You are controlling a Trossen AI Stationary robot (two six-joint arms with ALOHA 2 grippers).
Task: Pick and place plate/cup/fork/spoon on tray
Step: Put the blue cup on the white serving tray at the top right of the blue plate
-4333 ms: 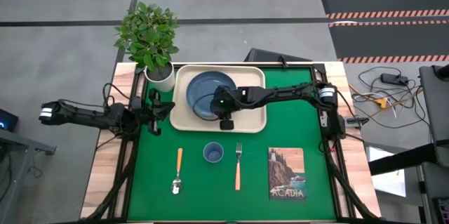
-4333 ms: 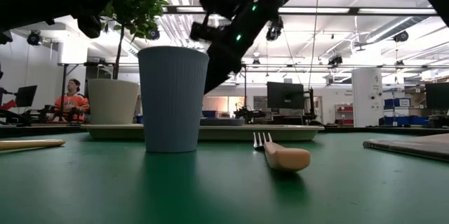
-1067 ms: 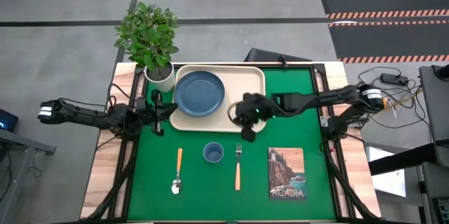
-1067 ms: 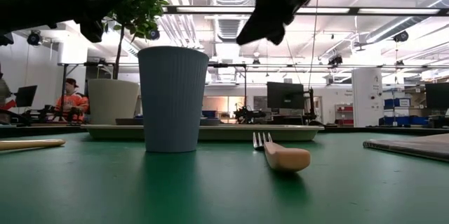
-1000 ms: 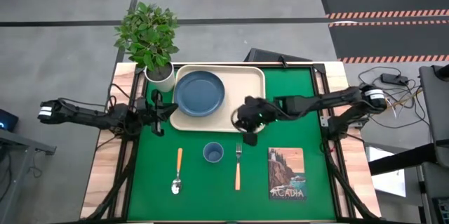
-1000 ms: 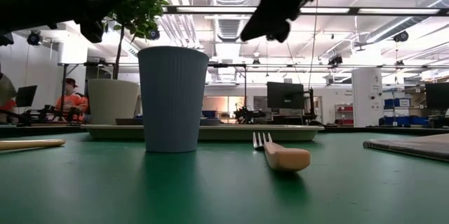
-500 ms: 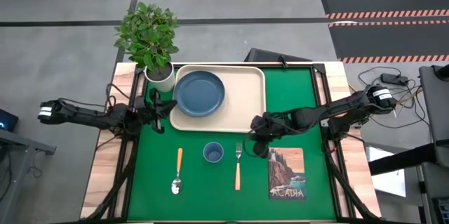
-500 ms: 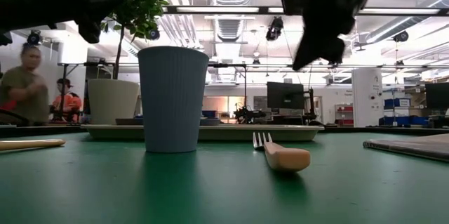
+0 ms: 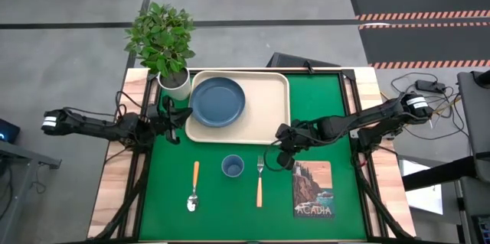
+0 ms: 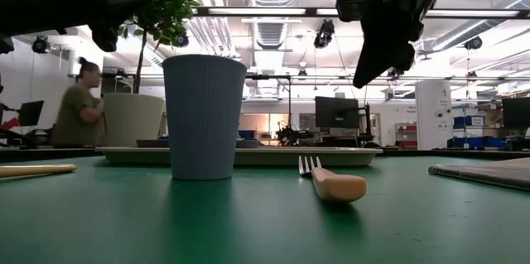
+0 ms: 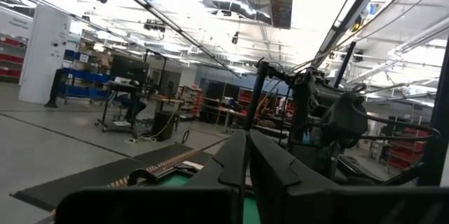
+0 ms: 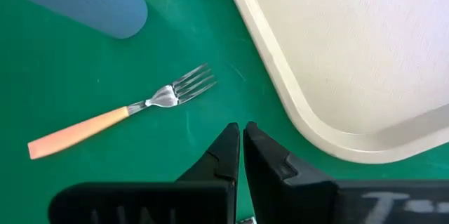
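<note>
The dark blue plate (image 9: 218, 100) lies on the left half of the cream tray (image 9: 269, 114) at the table's far side. Nearer, on the green mat, the light-blue cup (image 9: 233, 167) stands upright. The fork (image 9: 259, 180) lies to its right, tines toward the tray, and the spoon (image 9: 194, 187) lies to its left. My right gripper (image 9: 282, 157) hangs shut and slanting down above the mat, just right of the fork's tines (image 12: 189, 83), holding nothing. My left gripper (image 9: 173, 120) waits shut at the tray's left end.
A white pot with a green plant (image 9: 174, 82) stands at the tray's far left corner. An "ACADIA" picture card (image 9: 313, 189) lies on the mat right of the fork. A person (image 10: 79, 115) moves in the room beyond the table.
My right gripper has swung from the plate toward the table's right and near edges and risen a little. It has rolled its wrist and closed. It now stands beside the fork's tines. In the room behind, a person has walked past.
</note>
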